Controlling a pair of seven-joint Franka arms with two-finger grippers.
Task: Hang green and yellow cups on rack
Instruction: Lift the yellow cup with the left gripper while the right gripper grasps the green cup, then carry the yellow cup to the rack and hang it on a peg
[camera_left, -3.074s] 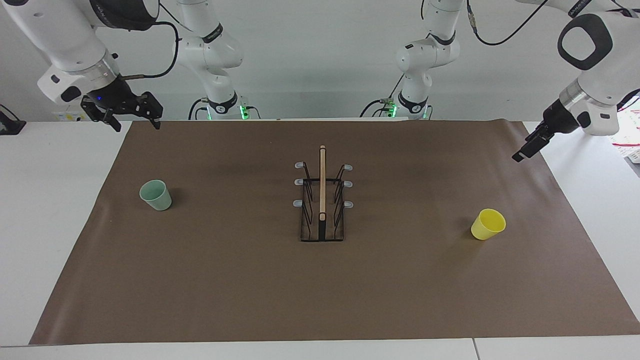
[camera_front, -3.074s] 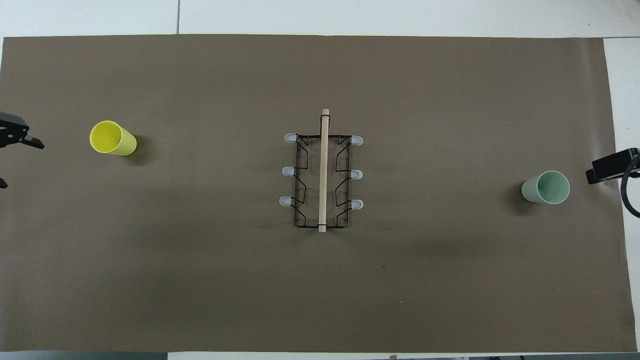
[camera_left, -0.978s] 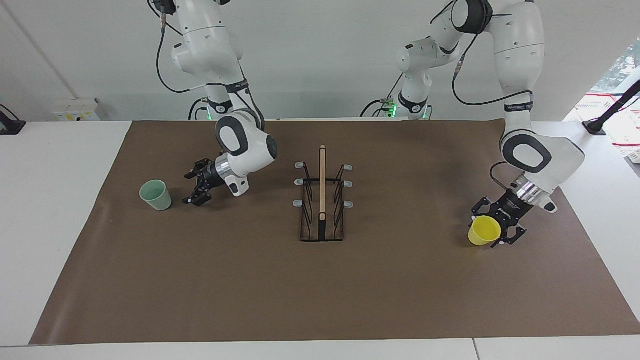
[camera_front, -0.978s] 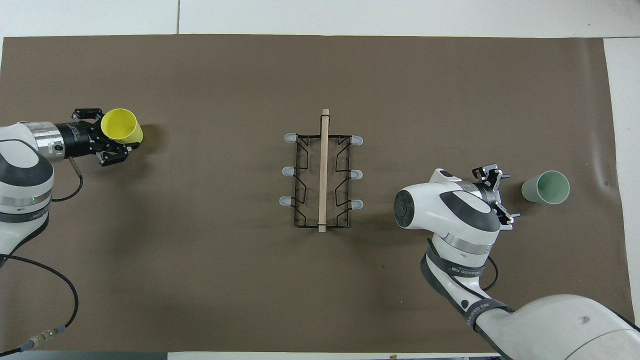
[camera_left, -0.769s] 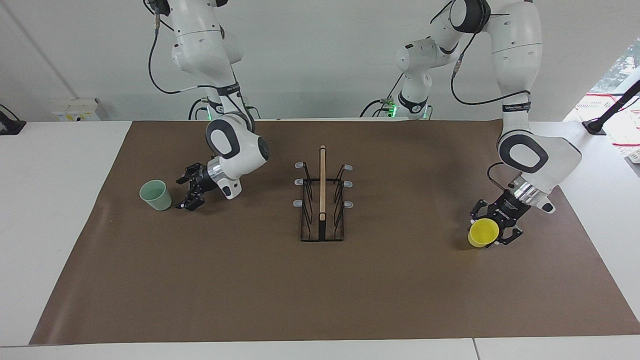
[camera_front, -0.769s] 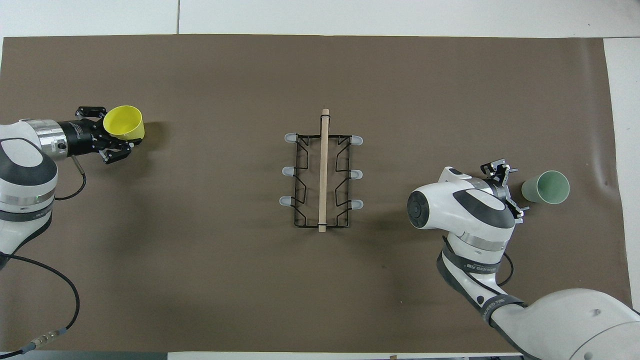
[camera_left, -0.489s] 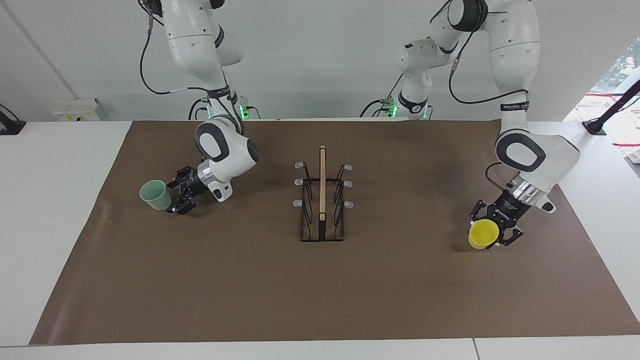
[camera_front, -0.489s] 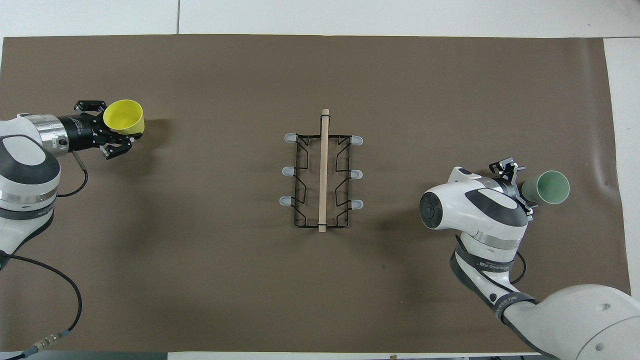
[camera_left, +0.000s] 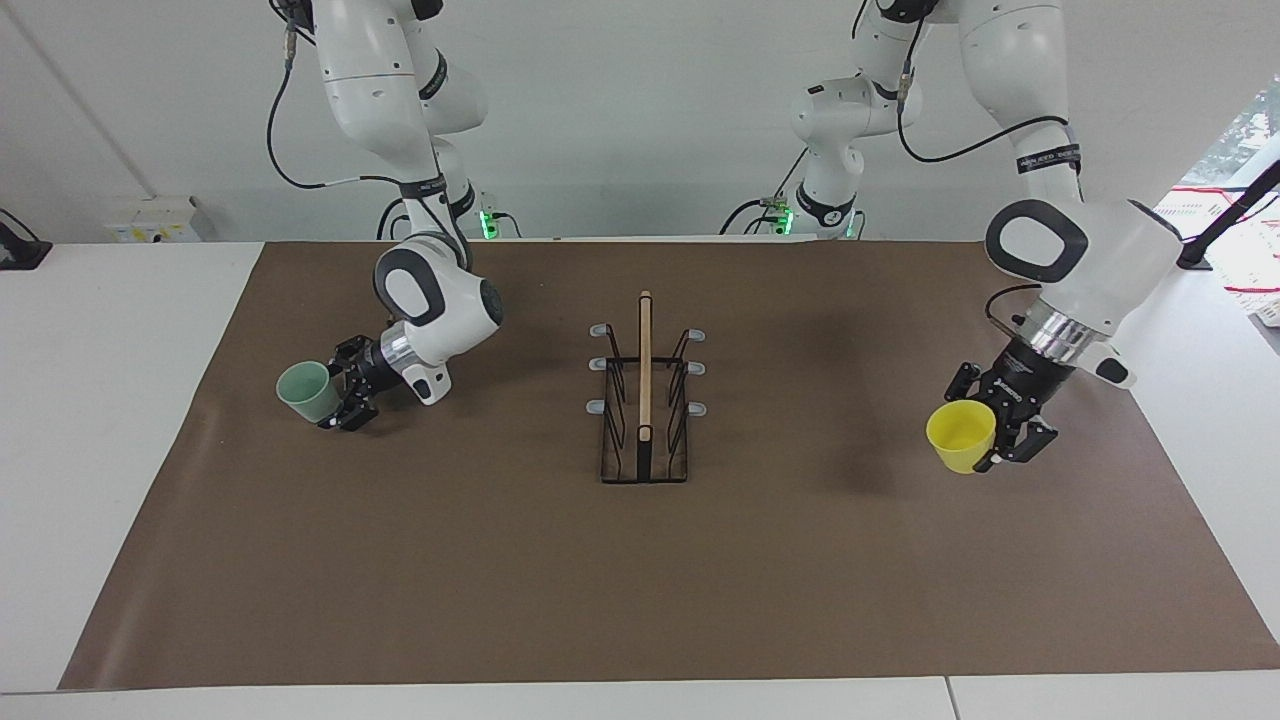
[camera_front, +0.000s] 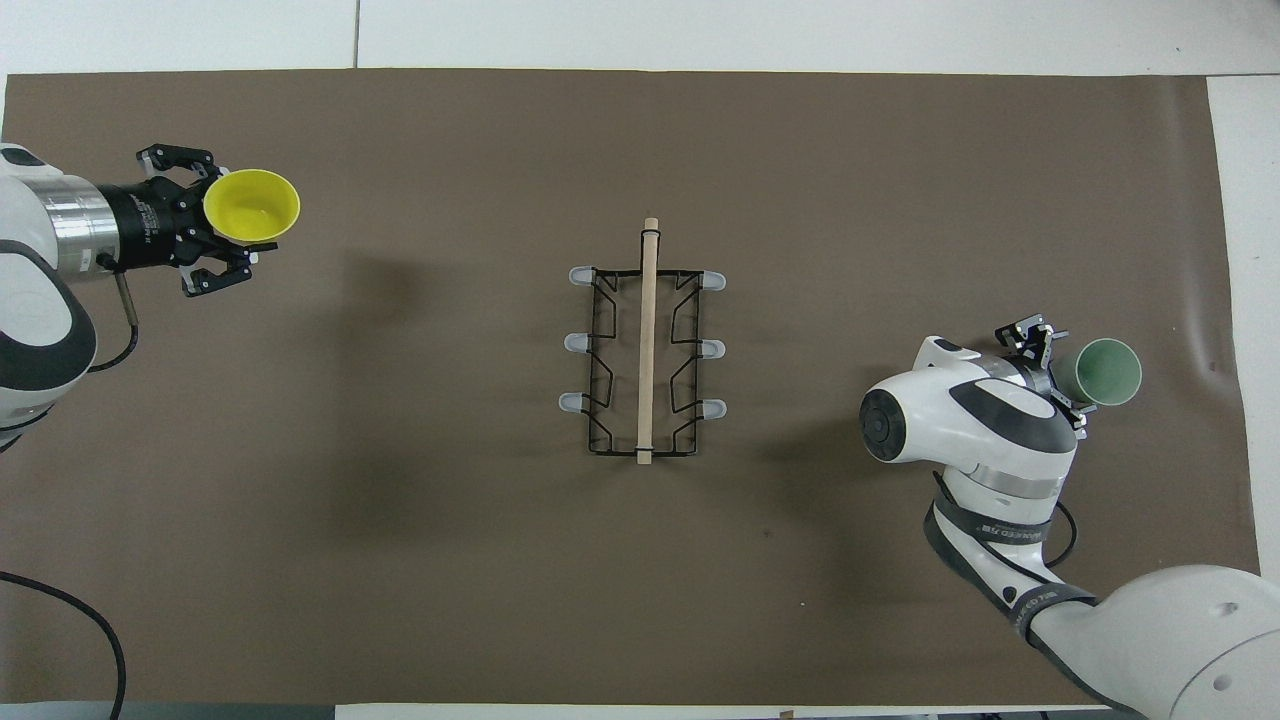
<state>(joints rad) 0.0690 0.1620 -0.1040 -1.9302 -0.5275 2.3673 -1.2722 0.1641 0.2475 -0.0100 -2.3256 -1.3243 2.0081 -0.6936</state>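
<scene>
the pale mint green cup (camera_left: 308, 390), small, tapered and handleless, stands on the brown mat (camera_left: 500, 580) at the right arm's end, the right gripper (camera_left: 347, 397) spread wide around its side. mid-table stands the black wire rack (camera_left: 645, 400), wooden centre bar level, grey-tipped prongs bare. the bright yellow cup (camera_left: 961, 436) hangs above the mat, mouth up, pinched by the left gripper (camera_left: 998, 432).
</scene>
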